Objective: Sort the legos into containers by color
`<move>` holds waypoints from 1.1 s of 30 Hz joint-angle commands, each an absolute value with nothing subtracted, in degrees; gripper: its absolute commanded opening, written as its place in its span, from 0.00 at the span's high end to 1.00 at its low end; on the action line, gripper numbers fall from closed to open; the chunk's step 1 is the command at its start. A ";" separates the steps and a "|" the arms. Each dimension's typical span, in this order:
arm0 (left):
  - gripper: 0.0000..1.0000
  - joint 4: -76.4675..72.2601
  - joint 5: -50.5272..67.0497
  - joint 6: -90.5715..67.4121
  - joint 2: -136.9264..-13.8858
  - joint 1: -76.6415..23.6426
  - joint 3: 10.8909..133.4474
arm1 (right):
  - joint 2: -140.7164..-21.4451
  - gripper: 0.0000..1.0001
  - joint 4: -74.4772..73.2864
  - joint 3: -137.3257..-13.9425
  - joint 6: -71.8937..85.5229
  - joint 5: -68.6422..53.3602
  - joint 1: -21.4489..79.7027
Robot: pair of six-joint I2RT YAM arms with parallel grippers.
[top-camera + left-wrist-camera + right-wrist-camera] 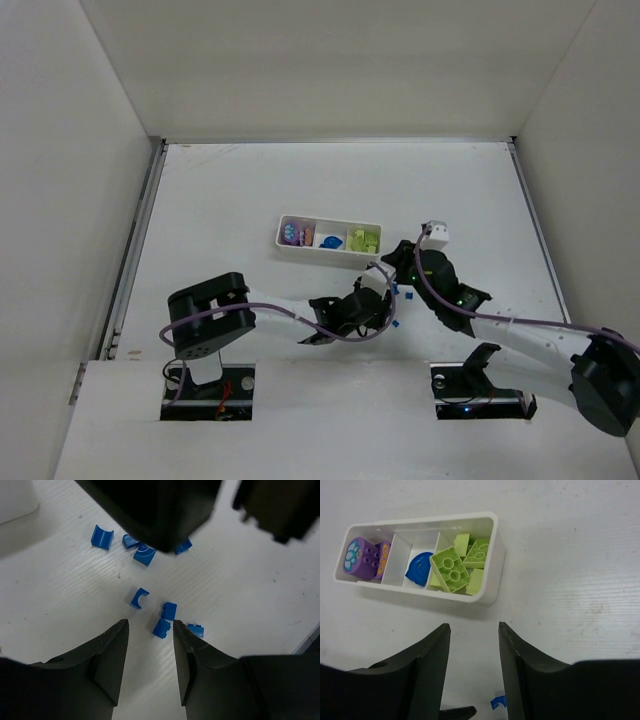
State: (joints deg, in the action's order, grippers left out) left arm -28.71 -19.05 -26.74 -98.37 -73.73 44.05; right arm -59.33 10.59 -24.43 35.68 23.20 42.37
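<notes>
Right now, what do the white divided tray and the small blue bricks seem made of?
White divided tray: probably moulded plastic, smooth with slight sheen; thin walls, rounded corners. Small blue bricks: likely hard plastic, semi-glossy; crisp moulded edges, studs and arch cutouts, highlights on curved faces.

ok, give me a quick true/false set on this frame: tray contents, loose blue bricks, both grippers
1. The green bricks sit in an end compartment of the tray. True.
2. The middle compartment is empty. False: it holds a blue piece.
3. Loose blue bricks lie on the table by the left gripper. True.
4. The right gripper holds a purple brick. False: its jaws are open and empty, and the purple brick is in the tray.
</notes>
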 commanded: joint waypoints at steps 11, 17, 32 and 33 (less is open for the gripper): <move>0.64 -29.18 -20.31 -23.56 -103.53 -70.27 50.01 | -51.94 0.50 10.02 -19.07 40.69 23.55 41.70; 0.71 -29.18 -18.90 -22.94 -105.47 -70.09 51.50 | -52.73 0.50 10.55 -19.07 40.69 23.55 41.88; 0.93 -31.37 -18.54 -24.17 -98.72 -69.21 46.24 | -53.61 0.50 10.55 -18.81 40.96 23.64 41.88; 0.94 -31.55 -18.54 -24.43 -97.14 -68.78 45.27 | -53.87 0.50 10.46 -18.90 40.96 23.64 41.88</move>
State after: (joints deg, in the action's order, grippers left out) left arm -28.64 -18.11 -23.92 -103.68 -69.69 47.24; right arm -53.41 9.19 -19.09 40.56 23.16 42.00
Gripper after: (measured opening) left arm 0.086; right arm 0.503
